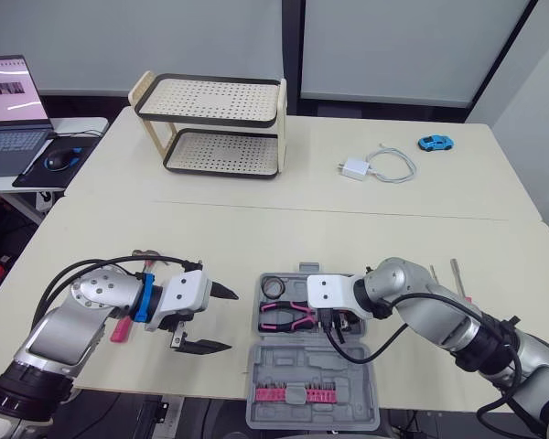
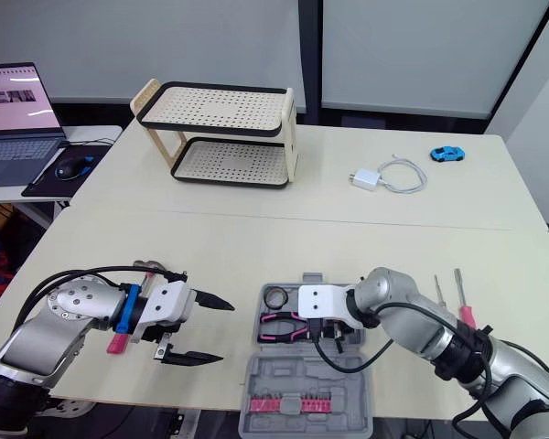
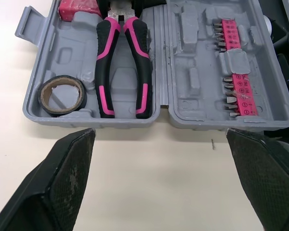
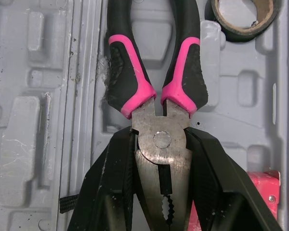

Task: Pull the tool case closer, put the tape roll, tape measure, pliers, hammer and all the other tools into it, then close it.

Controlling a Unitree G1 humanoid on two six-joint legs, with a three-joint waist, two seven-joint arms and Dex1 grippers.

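The grey tool case (image 1: 297, 366) is lying open at the near edge of the table, in front of the robot. The tape roll (image 3: 62, 109) and the pink-and-black pliers (image 4: 162, 139) are sitting side by side in its far half, and a pink object (image 3: 77, 9) is showing just beside the pliers' head. A pink strip of bits (image 3: 236, 82) is sitting in the near half.

The right gripper (image 1: 337, 322) is reaching into the case, and its two black fingers (image 4: 111, 183) are around the metal head of the pliers, one on each side. The left gripper (image 1: 231, 320) is hovering over the bare table just left of the case, with its fingers (image 3: 67, 173) spread wide and holding nothing.

The hammer (image 2: 117, 343) is lying under the left arm. Two thin tools with metal shafts (image 2: 457, 285) are lying on the table to the right of the case
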